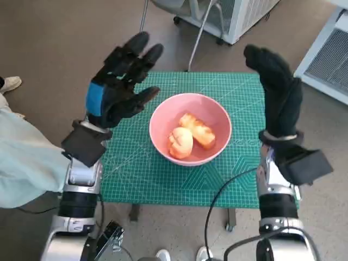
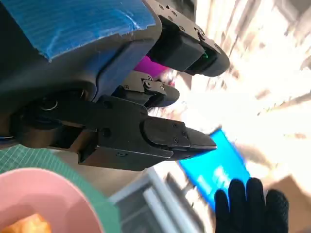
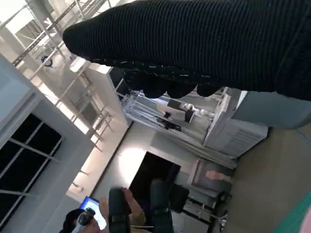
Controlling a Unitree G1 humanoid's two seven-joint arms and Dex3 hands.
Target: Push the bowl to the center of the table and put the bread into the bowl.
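The bowl [image 1: 190,129] sits near the middle of the bench [image 1: 136,174] with two pieces of bread [image 1: 191,136] inside. The left hand [image 1: 120,84] and right hand [image 1: 279,92] hover on either side, fingers spread, holding nothing. A careless sweep while withdrawing could knock the bowl off centre.

Bowl [image 2: 43,199] cut off at edge, bright room background blurred

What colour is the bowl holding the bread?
The bowl is pink, seen best in the head view.
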